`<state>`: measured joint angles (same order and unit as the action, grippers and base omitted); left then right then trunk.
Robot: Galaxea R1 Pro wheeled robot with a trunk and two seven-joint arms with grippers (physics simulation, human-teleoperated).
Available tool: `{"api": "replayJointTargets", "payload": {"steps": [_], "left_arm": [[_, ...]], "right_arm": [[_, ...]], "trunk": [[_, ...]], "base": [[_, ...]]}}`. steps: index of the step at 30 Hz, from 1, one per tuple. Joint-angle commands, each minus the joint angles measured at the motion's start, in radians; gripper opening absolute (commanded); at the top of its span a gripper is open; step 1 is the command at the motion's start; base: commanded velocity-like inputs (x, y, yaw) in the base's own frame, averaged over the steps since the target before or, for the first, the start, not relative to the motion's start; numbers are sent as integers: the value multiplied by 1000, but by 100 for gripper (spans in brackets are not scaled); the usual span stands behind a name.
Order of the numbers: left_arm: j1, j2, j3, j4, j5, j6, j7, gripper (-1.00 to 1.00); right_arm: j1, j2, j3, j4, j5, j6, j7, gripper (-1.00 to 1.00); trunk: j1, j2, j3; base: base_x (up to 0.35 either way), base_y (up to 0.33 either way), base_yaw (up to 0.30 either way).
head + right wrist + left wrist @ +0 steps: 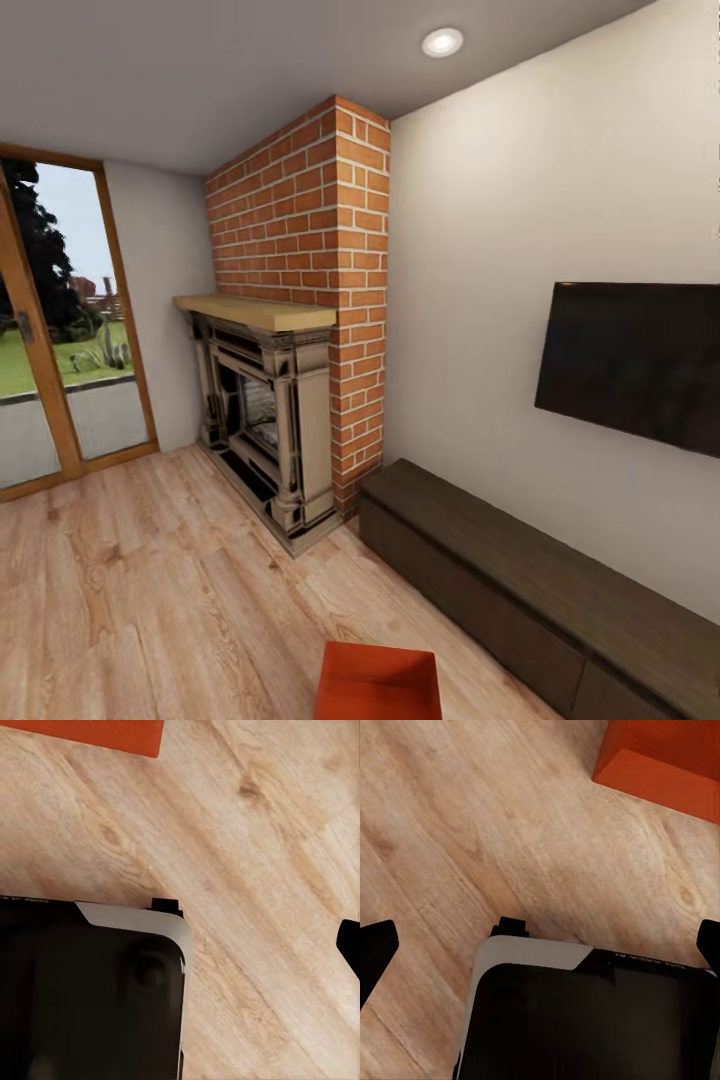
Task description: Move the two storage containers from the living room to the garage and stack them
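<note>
Robot stood in the living room, head camera facing the brick chimney (330, 290), the ornate fireplace (265, 420), the wall-mounted TV (640, 365) and the long dark bench (540, 590). One orange-red storage container (379, 683) sat on the light wood plank floor (150, 580) at the lower edge of the head view, just in front of the robot, near the bench end but apart from it. Second container: not located from these pictures.

Left wrist view looked down past the robot's dark base (585, 1020) at the planks; a corner of the container (660, 765) lay beyond it. Right wrist view gave the same arrangement, with an orange edge (97, 735) past the base (90, 990).

Grippers: dark finger parts showed at the picture edges of both wrist views, nothing between them — neither held anything. The left read as spread wide; the right I could not tell.

Judgement: arms hung low beside the base, the posture for driving — the approach to the first container was in hand, the grasp not yet begun. Box squarely ahead suited a two-arm pickup.
</note>
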<state>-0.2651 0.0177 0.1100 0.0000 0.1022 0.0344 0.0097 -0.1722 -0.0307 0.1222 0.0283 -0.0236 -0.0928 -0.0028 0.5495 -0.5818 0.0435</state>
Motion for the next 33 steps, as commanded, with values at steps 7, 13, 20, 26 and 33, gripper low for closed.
{"api": "replayJointTargets", "payload": {"steps": [7,13,20,26,33], "left_arm": [[0,1,4,0,10,3,1,100],[0,1,4,0,10,3,1,100],[0,1,4,0,10,2,1,100],[0,1,4,0,10,2,1,100],[0,1,4,0,10,3,1,100]], "right_arm": [[-1,-1,6,4,-6,-10,0,100],[-1,0,1,4,-11,-10,0,100],[-1,0,3,4,-8,-10,0,100],[-1,0,4,3,-7,-10,0,100],[-1,-1,4,4,-7,-10,0,100]], "trunk": [[0,0,0],[0,0,0],[0,0,0],[0,0,0],[0,0,0]], "base": [[0,-238,0],[0,-55,-130],[0,-1,-42],[0,0,-2],[56,152,0]]}}
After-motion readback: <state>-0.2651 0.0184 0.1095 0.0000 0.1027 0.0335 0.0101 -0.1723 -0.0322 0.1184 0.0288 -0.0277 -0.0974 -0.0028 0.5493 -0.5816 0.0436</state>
